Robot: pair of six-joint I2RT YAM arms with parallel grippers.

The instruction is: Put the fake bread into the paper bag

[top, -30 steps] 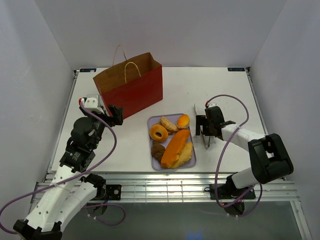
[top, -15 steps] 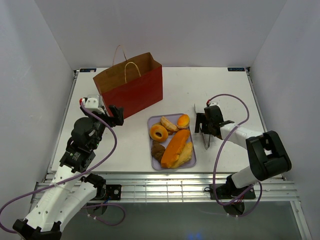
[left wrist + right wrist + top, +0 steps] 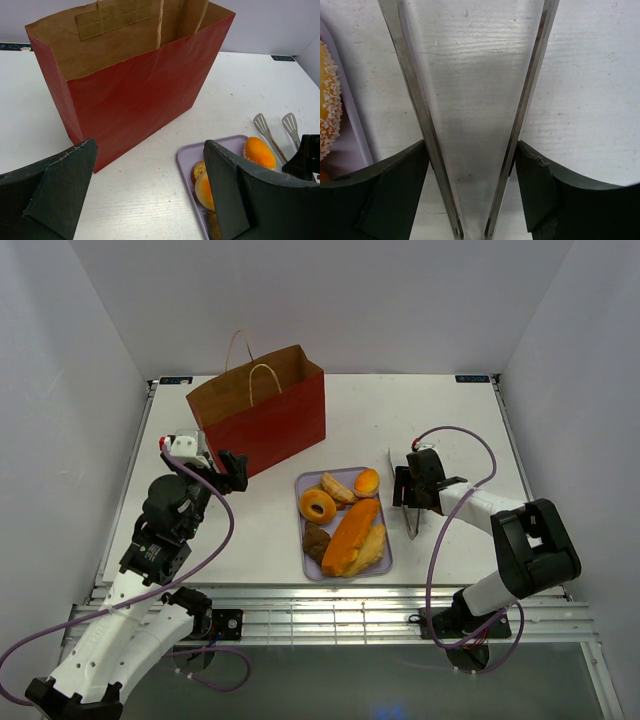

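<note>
A: Now, right gripper [image 3: 470, 190] first. What are the fingers doing?
B: Its two fingers [image 3: 395, 190] sit against the outer sides of the metal tongs [image 3: 415, 85], one on each arm. So it is closing on the tongs. They lie flat on the white table [image 3: 450, 420], arms spread in a narrow V, just right of the lavender tray [image 3: 346, 578].
A: Left gripper [image 3: 150, 185]?
B: Jaws wide apart, nothing between them. It hovers near the front left corner of the paper bag [image 3: 140, 90], apart from it.
A: The bag itself?
B: Upright, mouth open, red outside, brown inside, two cord handles at the top. It stands on the far left part of the table, well apart from the right gripper. Cannot see its bottom.
A: And the fake bread [image 3: 345, 525]?
B: All the pieces in view are on the tray, none in either gripper. Ring doughnut [image 3: 318, 505] on the left side, round orange bun [image 3: 367, 481] at the far right corner, long loaf [image 3: 352, 540] slanting down the middle, dark brown piece [image 3: 316, 540] on the near side of the doughnut. The tray lies between bag and tongs, near the bag's right corner.
</note>
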